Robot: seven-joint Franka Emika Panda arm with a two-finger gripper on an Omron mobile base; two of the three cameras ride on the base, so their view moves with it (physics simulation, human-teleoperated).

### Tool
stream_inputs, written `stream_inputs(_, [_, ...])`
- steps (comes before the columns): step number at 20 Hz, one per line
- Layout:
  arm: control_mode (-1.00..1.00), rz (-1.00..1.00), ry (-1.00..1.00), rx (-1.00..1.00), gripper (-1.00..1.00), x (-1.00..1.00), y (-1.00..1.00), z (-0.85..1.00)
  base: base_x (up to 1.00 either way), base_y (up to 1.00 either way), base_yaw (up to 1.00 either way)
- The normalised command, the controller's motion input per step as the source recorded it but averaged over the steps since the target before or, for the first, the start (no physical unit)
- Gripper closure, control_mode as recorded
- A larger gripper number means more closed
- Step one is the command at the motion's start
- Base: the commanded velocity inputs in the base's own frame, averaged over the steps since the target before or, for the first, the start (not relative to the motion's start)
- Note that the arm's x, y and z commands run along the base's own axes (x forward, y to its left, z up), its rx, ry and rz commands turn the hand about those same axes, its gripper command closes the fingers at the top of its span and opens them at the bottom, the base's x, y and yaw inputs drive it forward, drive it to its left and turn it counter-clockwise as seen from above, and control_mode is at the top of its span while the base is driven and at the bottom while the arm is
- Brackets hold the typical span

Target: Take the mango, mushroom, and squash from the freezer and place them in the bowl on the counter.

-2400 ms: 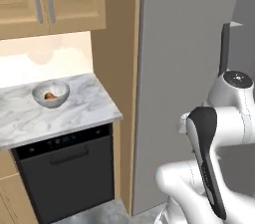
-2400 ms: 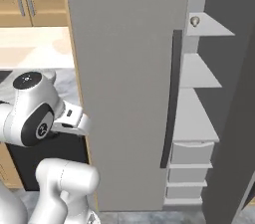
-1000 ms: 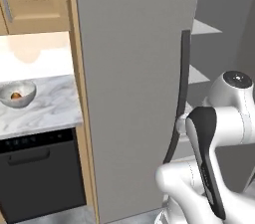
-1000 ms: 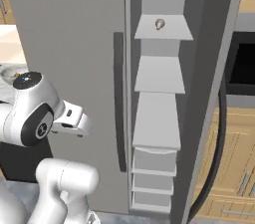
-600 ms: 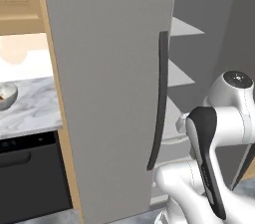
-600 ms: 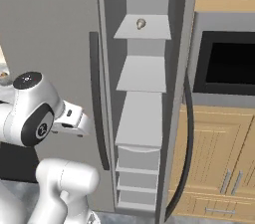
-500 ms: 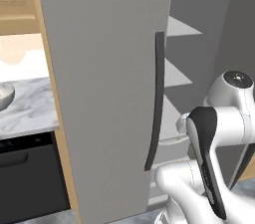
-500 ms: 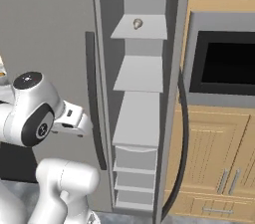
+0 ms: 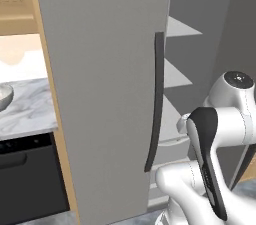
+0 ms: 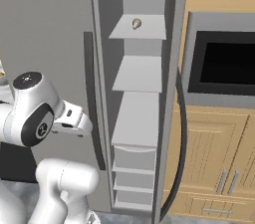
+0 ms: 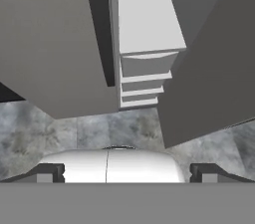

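Mushroom (image 10: 136,23) alone on top freezer (image 10: 137,118) shelf, door open, bowl (image 9: 4,97) on tabletop (image 9: 27,111), tool (image 11: 127,172) spread wide, holding nothing.

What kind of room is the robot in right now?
A kitchen, most likely: a tall grey freezer standing open with a mushroom on a shelf, a marble counter over a black appliance, and light wood cabinets.

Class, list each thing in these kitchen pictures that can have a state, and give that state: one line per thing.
freezer: door open, shelves exposed.
mushroom: resting on the top visible shelf, untouched.
bowl: upright on the counter.
gripper: open, holding nothing, aimed at the floor by the freezer.
drawers: shut.
black appliance: door shut.
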Motion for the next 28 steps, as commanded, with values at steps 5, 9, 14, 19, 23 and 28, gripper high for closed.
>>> stream_inputs(5, [1.00, 0.00, 0.00, 0.00, -1.00, 0.00, 0.00, 0.00, 0.29, -0.09, 0.00])
stream_inputs(9, [1.00, 0.00, 0.00, 0.00, -1.00, 0.00, 0.00, 0.00, 0.35, -0.05, 0.00])
stream_inputs(14, [1.00, 0.00, 0.00, 0.00, -1.00, 0.00, 0.00, 0.00, 0.37, -0.05, 0.00])
stream_inputs(19, [1.00, 0.00, 0.00, 0.00, -1.00, 0.00, 0.00, 0.00, 0.39, -0.06, 0.00])
stream_inputs(23, [1.00, 0.00, 0.00, 0.00, -1.00, 0.00, 0.00, 0.00, 0.34, -0.11, 0.00])
stream_inputs(28, [1.00, 0.00, 0.00, 0.00, -1.00, 0.00, 0.00, 0.00, 0.12, -0.19, 0.00])
